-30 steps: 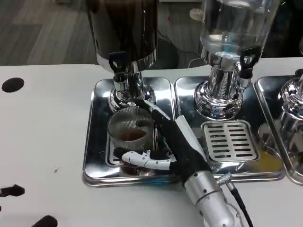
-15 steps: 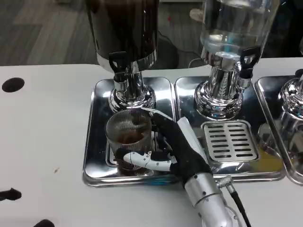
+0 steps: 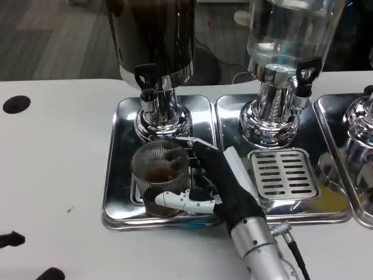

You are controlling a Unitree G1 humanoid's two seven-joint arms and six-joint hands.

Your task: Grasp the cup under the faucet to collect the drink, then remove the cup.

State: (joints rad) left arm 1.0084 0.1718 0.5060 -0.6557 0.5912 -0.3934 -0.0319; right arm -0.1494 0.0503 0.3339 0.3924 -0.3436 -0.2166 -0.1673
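A ribbed clear cup (image 3: 159, 171) with brown drink in its bottom sits on the left steel tray (image 3: 116, 175), just in front of the dark dispenser's faucet (image 3: 145, 81). My right hand (image 3: 213, 181) wraps the cup from the right: the thumb curls across its front and the fingers lie against its far right side. My left hand (image 3: 23, 254) shows only as dark fingertips at the bottom left edge, away from the tray; how its fingers lie cannot be made out.
A clear water dispenser (image 3: 285, 52) stands on the middle tray with a slotted drip grate (image 3: 282, 173). A third dispenser (image 3: 361, 134) is at the right edge. A black round mark (image 3: 16, 104) is on the white table at left.
My right hand has closed around the cup and drawn it a little toward me, away from the faucet base. The left fingertips have shifted slightly.
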